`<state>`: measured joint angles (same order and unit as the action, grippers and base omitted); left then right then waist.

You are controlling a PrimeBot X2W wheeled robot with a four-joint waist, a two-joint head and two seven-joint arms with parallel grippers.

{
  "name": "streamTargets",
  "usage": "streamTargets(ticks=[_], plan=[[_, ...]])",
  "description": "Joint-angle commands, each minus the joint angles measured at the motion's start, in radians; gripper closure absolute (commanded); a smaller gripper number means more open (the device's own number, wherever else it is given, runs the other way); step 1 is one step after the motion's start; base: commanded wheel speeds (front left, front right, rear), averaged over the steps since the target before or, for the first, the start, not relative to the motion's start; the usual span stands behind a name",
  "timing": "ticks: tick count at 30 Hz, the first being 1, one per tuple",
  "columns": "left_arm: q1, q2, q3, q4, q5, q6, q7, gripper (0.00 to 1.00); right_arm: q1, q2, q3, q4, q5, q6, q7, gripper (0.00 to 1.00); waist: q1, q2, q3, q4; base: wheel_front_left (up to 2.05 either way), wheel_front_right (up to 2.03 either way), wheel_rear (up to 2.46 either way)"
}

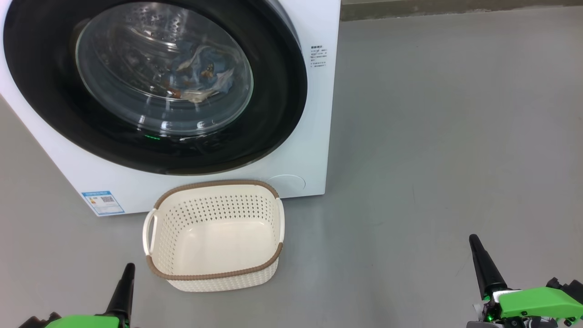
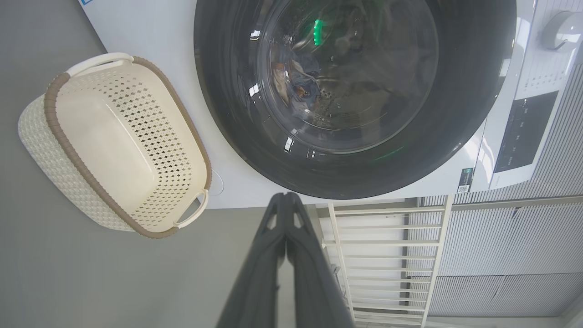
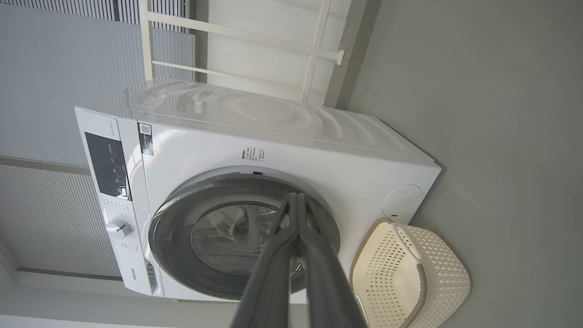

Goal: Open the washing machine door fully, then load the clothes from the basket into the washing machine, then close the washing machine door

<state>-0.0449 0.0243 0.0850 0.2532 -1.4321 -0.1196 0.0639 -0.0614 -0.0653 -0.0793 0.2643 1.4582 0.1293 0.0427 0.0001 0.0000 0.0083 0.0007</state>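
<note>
**laundrybot_fan:** So, starting at the jaws. In the head view the left gripper (image 1: 130, 269) is at 8 o'clock and the right gripper (image 1: 474, 242) at 4 o'clock. Each one's two long dark fingers are pressed together into a single tapered spike with nothing between them. Both hang over plain grey floor (image 1: 432, 136), well apart from everything else.

**spin_cycle:** Any writing you can actually read?

**laundrybot_fan:** A bit. The right wrist view shows a brand name (image 3: 135, 272) low on the washing machine (image 1: 314, 136) front, and it looks like Hisense. There are two QR labels:
- one blue sticker (image 1: 102, 202) at 7 o'clock of the washing machine door (image 1: 45, 91)
- a second QR label (image 3: 145, 136) next to the dark control panel (image 3: 107, 171)

The small print block (image 1: 319, 56) at 3 o'clock of the door is too tiny to read.

**spin_cycle:** And the task stuff?

**laundrybot_fan:** One door, round and glossy black, lying flush against the white front, with a bulging clear glass window (image 1: 114, 105). Behind the glass the clothes (image 1: 205, 73) lie in the perforated steel drum (image 1: 136, 45). They're blue fabric with orange-brown bits and white, and I can't count the pieces. One basket (image 1: 214, 274) stands on the floor at 6 o'clock of the door, just in front of the machine. It's cream plastic, a rounded rectangle with holey walls, a brown woven-look rim and two loop handles. There's also one silver knob (image 3: 117, 228) beside the panel.
</note>
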Motion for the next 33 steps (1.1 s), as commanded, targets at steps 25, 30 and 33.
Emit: streamTargets(ticks=[25, 30, 33], plan=[[-0.063, 0.026, 0.029, -0.008, -0.176, -0.011, 0.049, 1.0, -0.044, -0.004, -0.009, -0.021, 0.172, 0.001, 0.05, 1.0, 0.0, 0.0, -0.005, -0.001, 0.0, 0.0, 0.0], [-0.063, 0.026, 0.029, -0.008, -0.176, -0.011, 0.049, 1.0, -0.044, -0.002, -0.011, -0.021, 0.17, 0.001, 0.051, 1.0, 0.0, 0.0, -0.005, -0.001, 0.0, 0.0, 0.0], [-0.063, 0.026, 0.029, -0.008, -0.176, -0.011, 0.049, 1.0, -0.044, -0.002, -0.011, -0.021, 0.17, 0.001, 0.052, 1.0, 0.0, 0.0, -0.005, -0.001, 0.0, 0.0, 0.0]])
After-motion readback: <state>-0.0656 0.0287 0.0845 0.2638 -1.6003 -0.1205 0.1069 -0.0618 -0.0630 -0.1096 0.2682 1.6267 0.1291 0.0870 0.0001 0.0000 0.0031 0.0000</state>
